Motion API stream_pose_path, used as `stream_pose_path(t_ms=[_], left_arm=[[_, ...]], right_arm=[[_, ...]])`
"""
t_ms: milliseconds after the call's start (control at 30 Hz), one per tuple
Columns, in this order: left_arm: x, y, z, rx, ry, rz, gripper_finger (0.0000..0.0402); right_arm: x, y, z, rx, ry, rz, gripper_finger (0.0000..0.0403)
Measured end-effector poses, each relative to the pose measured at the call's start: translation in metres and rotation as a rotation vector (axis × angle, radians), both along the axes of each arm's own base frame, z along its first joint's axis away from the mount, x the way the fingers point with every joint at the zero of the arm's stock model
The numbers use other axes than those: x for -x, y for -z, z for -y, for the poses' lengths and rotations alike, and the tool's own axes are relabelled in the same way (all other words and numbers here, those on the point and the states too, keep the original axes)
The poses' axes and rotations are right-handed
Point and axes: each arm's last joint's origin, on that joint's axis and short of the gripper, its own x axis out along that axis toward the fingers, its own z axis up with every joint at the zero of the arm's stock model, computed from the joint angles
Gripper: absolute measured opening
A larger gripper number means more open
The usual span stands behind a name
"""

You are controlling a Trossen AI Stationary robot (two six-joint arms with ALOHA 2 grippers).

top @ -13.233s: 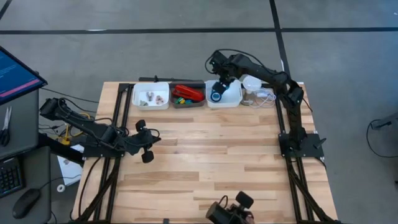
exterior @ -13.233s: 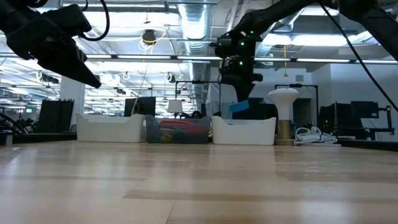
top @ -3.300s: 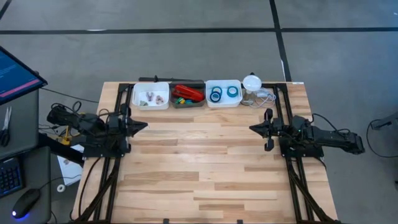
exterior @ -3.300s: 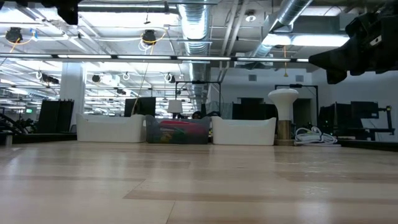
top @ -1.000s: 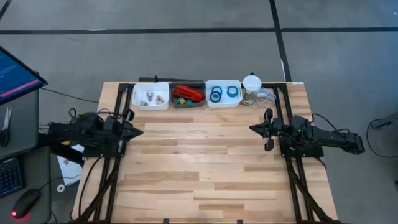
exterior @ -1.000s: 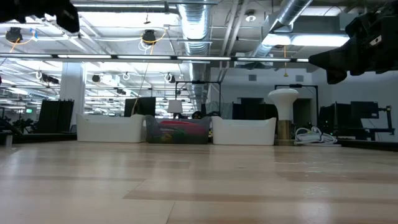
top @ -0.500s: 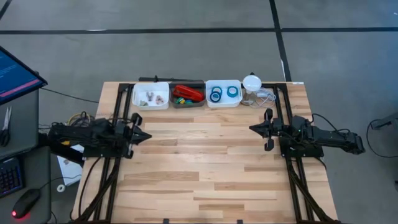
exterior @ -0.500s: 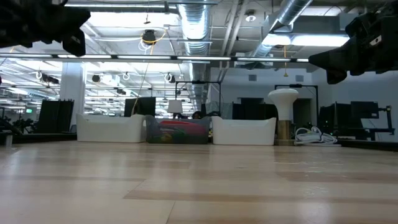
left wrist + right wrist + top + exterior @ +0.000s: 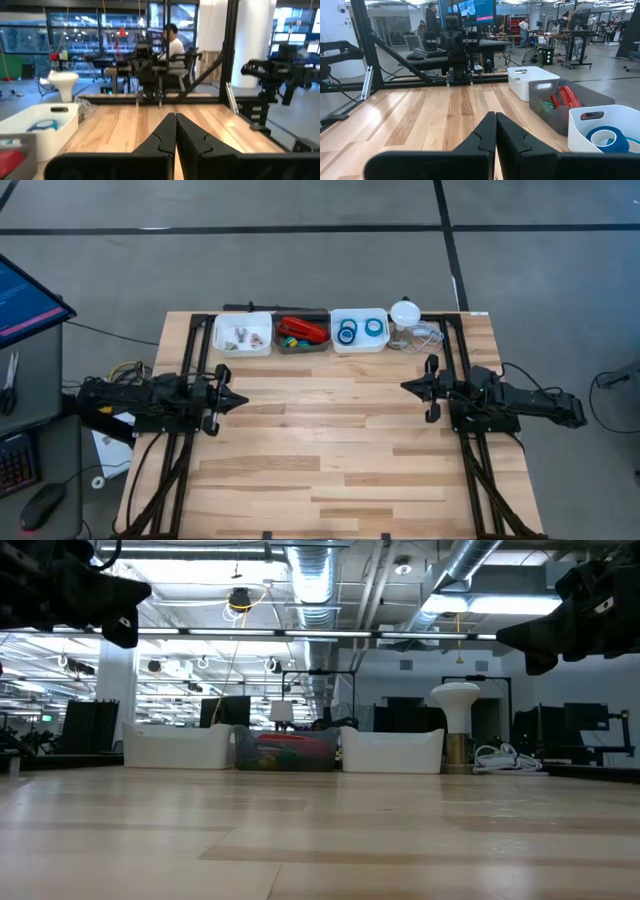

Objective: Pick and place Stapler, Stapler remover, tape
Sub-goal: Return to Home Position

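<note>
The red stapler lies in the grey middle bin at the table's far edge. Blue tape rolls lie in the white bin to its right. The white bin on the left holds small pale pieces; whether these are the stapler remover I cannot tell. My left gripper is shut and level above the table's left side, pointing right. My right gripper is shut above the right side, pointing left. Neither holds anything.
A white mushroom-shaped lamp and a coil of white cable sit at the far right corner. Black frame rails run along both side edges. Bare wood spans the middle. A person sits beyond the table.
My left gripper has risen and turned level, staying shut. My right arm has moved back from the tape bin to the table's right side.
</note>
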Motion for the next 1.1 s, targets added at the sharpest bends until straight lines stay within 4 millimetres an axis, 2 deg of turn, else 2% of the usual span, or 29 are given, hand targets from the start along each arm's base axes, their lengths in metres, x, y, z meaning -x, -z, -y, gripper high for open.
stream_pose_path(t_ms=[233, 1100], left_arm=[[-0.0007, 0.0094, 0.0002, -0.009, 0.004, -0.097, 0.0002], [-0.0011, 0.0094, 0.0009, 0.013, 0.029, -0.1, 0.0002]], right_arm=[[0.0, 0.0, 0.0, 0.0, 0.0, 0.0, 0.0], [0.0, 0.0, 0.0, 0.0, 0.0, 0.0, 0.0]])
